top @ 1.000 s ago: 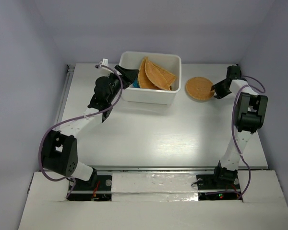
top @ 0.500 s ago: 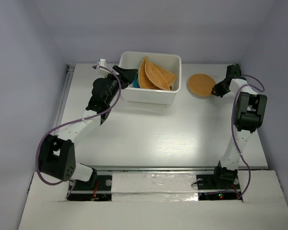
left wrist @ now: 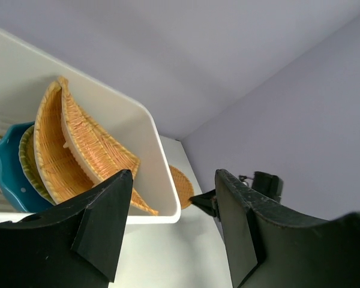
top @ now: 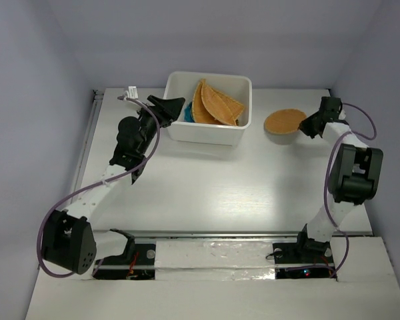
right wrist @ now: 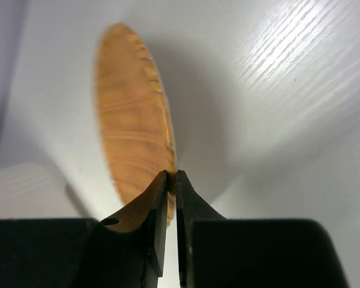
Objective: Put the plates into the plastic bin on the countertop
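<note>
At the right gripper [right wrist: 172, 175], fingers are almost pressed together, pinching the near rim of the round wicker plate [right wrist: 135, 126]. The plate is tilted, with its shadow on the countertop [top: 207, 180] below it. It sits right of the bin [top: 213, 133], apart from the bin wall, with a bare strip between them. The side wall is close behind the right arm.

Left gripper [left wrist: 171, 180]: fingers spread wide, holding nothing, hovering by the bin's left end above the rim. Inside the bin, the wicker plates [left wrist: 60, 150] stand on edge and lean against each other, with the teal plate [left wrist: 9, 174] at the left end. The bin's right part is occupied. The metal rail [top: 90, 133] runs along the countertop's left edge.
</note>
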Controlling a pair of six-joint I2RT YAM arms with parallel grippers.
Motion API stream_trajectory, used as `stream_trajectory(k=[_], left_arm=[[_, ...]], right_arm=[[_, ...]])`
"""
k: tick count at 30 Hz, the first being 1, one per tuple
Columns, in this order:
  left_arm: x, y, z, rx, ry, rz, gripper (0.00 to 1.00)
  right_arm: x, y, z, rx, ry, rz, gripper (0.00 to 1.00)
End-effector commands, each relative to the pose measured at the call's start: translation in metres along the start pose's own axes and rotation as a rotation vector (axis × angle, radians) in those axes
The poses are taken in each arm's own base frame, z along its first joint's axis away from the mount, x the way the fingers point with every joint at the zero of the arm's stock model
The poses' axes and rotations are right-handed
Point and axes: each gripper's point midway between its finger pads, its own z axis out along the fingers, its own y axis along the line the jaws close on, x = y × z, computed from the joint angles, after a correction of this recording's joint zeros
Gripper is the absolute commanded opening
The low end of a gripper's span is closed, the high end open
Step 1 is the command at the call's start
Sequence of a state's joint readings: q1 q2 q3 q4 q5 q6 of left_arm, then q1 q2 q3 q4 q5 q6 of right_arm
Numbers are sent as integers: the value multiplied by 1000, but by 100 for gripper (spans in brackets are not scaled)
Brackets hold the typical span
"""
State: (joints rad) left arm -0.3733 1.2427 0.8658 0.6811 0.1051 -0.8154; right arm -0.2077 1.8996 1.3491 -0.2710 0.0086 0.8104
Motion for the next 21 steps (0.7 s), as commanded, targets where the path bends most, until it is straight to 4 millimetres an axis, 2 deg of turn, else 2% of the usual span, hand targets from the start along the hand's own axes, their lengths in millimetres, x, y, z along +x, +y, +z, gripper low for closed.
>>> stream_trajectory(k=[1, 2, 3, 4, 5, 6, 8, 9, 11, 12, 13, 18, 21], left_arm=[[-10, -21, -16, 72, -28, 21, 54], [-5, -16, -20, 62, -18, 18, 54], [-9, -23, -26, 82, -25, 18, 54], [-7, -22, -30, 82, -23, 15, 54], [-3, -18, -36, 76, -15, 12, 54], [-7, -24, -43, 92, -27, 13, 54], [-2, -17, -51, 78, -19, 15, 54], [-6, -22, -56, 86, -32, 19, 54], [-3, -17, -62, 71, -30, 28, 54], [-6, -19, -66, 76, -40, 32, 54], [-6, -18, -68, 73, -42, 35, 54], [-1, -11, -71, 59, -34, 46, 54], [5, -6, -68, 51, -13, 45, 54]], right_arm=[[-59, 57, -74, -222, -256, -45, 0], [-53, 48, -78, -215, -261, -49, 0], [-54, 47, -86, -224, -278, -48, 0], [-56, 50, -95, -250, -304, -37, 0], [-60, 55, -117, -294, -335, -32, 0], [-56, 53, -121, -317, -347, -28, 0], [-53, 56, -136, -367, -352, -12, 0], [-55, 61, -152, -407, -376, -9, 0], [-49, 57, -160, -426, -376, -4, 0], [-52, 60, -173, -453, -399, -1, 0], [-45, 60, -176, -472, -381, -15, 0], [-38, 69, -202, -559, -370, -33, 0], [-41, 80, -231, -630, -386, -34, 0]])
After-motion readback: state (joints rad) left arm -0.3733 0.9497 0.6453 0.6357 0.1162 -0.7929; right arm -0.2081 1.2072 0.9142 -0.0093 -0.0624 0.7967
